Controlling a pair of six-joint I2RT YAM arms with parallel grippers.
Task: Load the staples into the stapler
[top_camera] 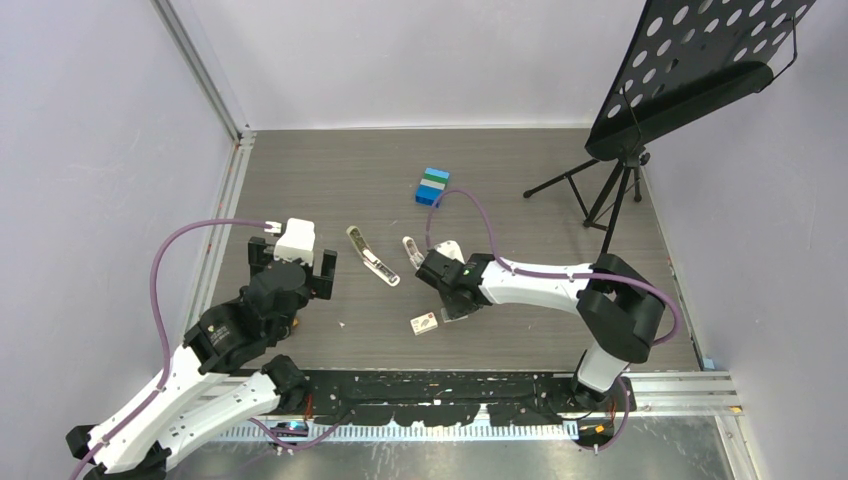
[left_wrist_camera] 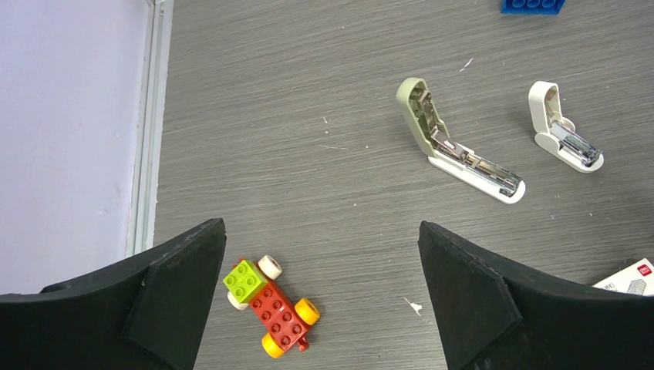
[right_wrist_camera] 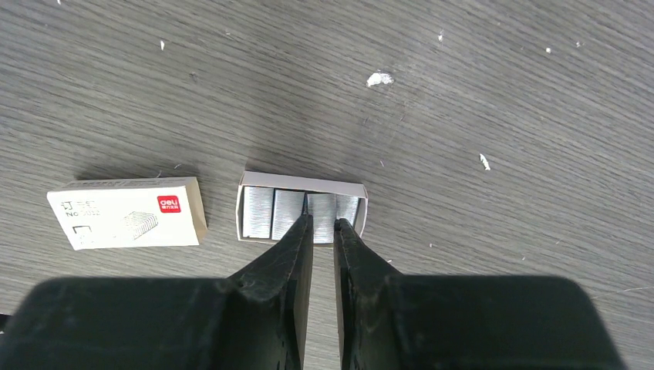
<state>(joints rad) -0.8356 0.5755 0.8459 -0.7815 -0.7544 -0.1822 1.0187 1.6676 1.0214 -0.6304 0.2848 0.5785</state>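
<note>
- Right fingers (right_wrist_camera: pixel 285 262) point down into the tray (right_wrist_camera: pixel 254 212) of staples, drawn in to a slim gap that flanks one strip (right_wrist_camera: pixel 321 206). Whether they clench it or only bracket it I cannot tell.
- By my reading, the step in hand is lifting that single strip out. The squeeze should fall on its long sides and be light, since a strip will likely snap or shed staples if crushed.
- A straight lift looks best, so the tray's low card wall does not snag and the neighbouring strips stay put. The tray is light and may ride up with the strip.
- The box (right_wrist_camera: pixel 127 212) lies just beside the tray on the tabletop (right_wrist_camera: pixel 463 92), not touching it, and needs no attention.
- Left fingers (left_wrist_camera: pixel 463 285) are spread wide and hold nothing, with a toy car (left_wrist_camera: pixel 270 304) on the tabletop below them. This arm looks free to steady the stapler at insertion.
- The stapler (left_wrist_camera: pixel 463 158) lies farther out, well apart from the tray. Its olive top is hinged up and the silver channel (left_wrist_camera: pixel 482 166) is bared.
- The strip should come in lined up along that channel and be set down level, not dropped.
- A stubby white piece (left_wrist_camera: pixel 563 131) lies near the stapler; it is not the target.
- Blue bricks (top_camera: pixel 432 186) sit farthest out.
</note>
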